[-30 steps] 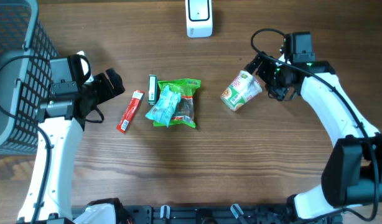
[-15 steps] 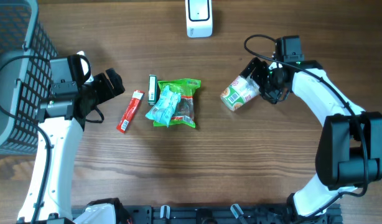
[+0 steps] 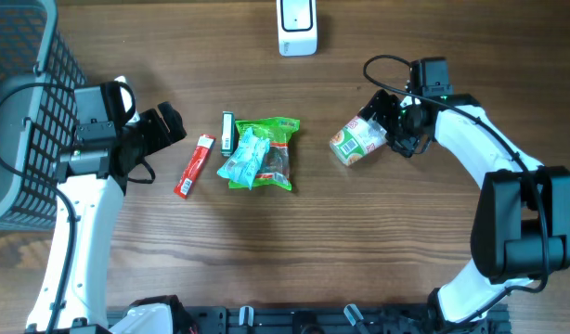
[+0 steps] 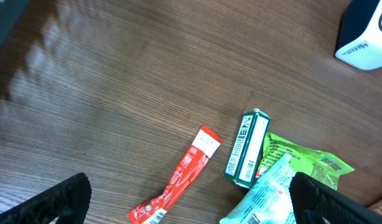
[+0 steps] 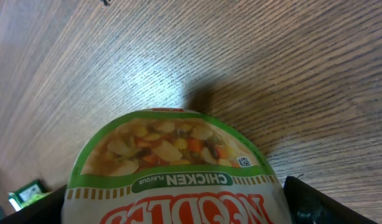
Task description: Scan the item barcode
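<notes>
A chicken noodle cup [image 3: 357,141] lies on its side right of centre and fills the right wrist view [image 5: 172,174]. My right gripper [image 3: 382,126] straddles the cup's lid end, open, with a finger close along each side [image 5: 178,208]. The white scanner [image 3: 297,26] stands at the back edge. My left gripper [image 3: 160,144] hovers open and empty at the left. Its wrist view has a red sachet [image 4: 178,183] between its fingertips [image 4: 328,199].
Mid-table lie the red sachet [image 3: 194,167], a small green box [image 3: 227,133] and a green packet [image 3: 276,130] with a light blue packet [image 3: 243,160] on it. A dark mesh basket [image 3: 25,111] stands at the far left.
My right gripper has come down and now has the noodle cup between its fingers. The cup has barely shifted. The left arm has not moved.
</notes>
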